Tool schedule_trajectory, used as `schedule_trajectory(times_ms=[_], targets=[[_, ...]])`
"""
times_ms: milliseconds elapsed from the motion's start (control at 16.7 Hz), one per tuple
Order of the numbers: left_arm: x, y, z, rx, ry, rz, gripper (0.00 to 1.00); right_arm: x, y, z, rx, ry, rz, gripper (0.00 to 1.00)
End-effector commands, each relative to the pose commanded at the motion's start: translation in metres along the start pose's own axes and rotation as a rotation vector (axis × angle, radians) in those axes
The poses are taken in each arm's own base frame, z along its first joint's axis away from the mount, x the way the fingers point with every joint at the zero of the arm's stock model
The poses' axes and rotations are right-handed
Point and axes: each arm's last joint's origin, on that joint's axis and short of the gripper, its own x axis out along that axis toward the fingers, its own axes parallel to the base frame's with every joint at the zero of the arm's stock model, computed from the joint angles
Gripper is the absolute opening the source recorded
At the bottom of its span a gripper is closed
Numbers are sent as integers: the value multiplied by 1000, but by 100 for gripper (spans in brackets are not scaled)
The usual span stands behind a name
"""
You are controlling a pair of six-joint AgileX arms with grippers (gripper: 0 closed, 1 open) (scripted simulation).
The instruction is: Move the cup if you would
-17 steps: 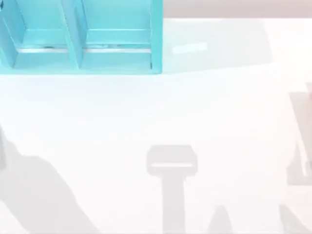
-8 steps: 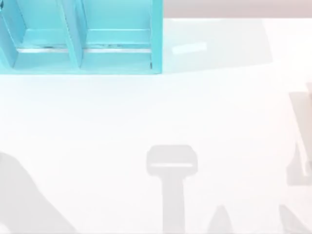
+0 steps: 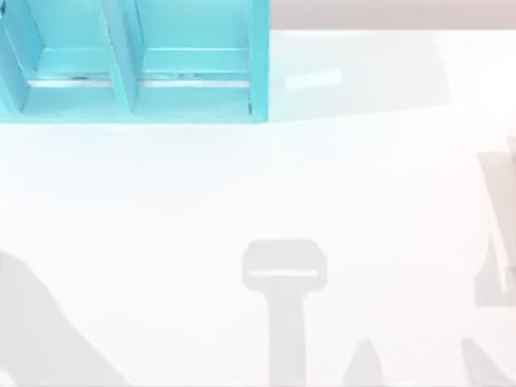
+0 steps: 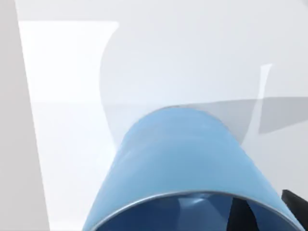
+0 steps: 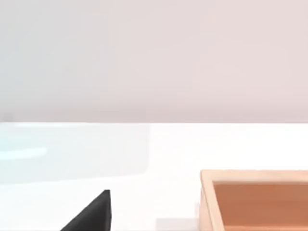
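turquoise shelf unit [image 3: 133, 60] occupies the desk's [image 3: 266, 177] far left in the top view. left wrist view: blue cup [image 4: 178, 163] close against the camera, dark left claw finger [image 4: 240, 214] inside its rim, gripping it. right wrist view: wooden box [image 5: 255, 199] on the desk.

The cup [image 4: 185, 168] is seen in the left wrist view. It is light blue and round, with smooth plain walls and a thin pale rim. Its open mouth is turned toward the camera, and the inside is a darker blue. The closed end points away, toward the white surface [image 4: 67, 96] beyond it. Whether the cup touches the surface cannot be told, and its place relative to the surface's edges cannot be judged.
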Motion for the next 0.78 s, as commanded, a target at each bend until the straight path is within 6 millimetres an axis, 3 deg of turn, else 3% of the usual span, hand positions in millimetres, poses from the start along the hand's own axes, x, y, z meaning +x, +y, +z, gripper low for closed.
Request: schedule_trajectory(times_ms=[420, 780], targets=[[0, 0, 0, 0, 0, 0, 98, 0, 0, 0, 0, 0, 0, 100], [0, 0, 0, 0, 0, 0, 100, 0, 0, 0, 0, 0, 0, 100]])
